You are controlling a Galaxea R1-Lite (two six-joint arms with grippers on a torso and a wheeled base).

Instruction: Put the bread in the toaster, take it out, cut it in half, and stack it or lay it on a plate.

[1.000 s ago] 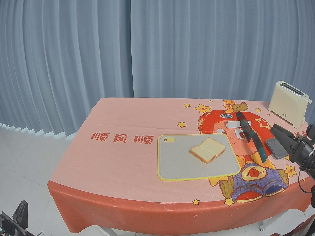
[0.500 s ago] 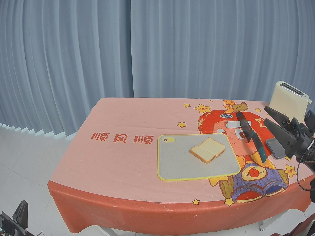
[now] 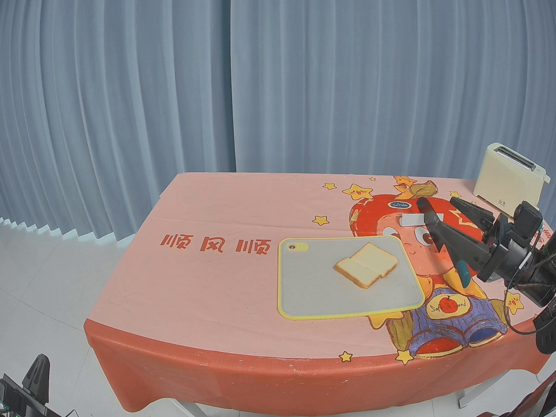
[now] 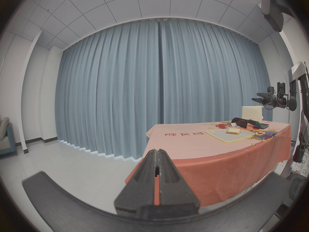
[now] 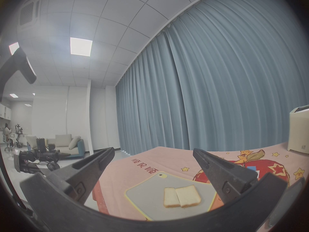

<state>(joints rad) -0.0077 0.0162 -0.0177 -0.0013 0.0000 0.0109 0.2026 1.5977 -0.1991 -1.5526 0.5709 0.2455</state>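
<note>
Currently held on the tabletop, which is draped in a salmon-pink printed cloth:

1. Grey rectangular cutting board with a yellow rim, flat, near the front middle. Contents: two pale, soft-looking pieces of sliced bread, touching, one edge apparently lapped over the other. Judged already halved and awaiting plating.
2. Cream-white plastic toaster, upright at the far right corner. Contents: top slot dark, nothing standing out of it.
3. Knife with a black blade and teal handle, lying between board and toaster. A small white rectangular block sits just beside the blade.
4. Right hand: fingers spread wide, holding nothing, raised above the knife and pointing toward the board.
5. Left hand: fingers pressed together, holding nothing, low and well apart from the tabletop.

Hazards, as judged:
- Bread crushed or torn if the right hand closes hard, because the crumb looks soft.
- Second piece dragged off the board if only one is lifted, because the two touch.
- Knife knocked or skidded toward the tabletop edge if the wide fingers descend short of the board.
</note>
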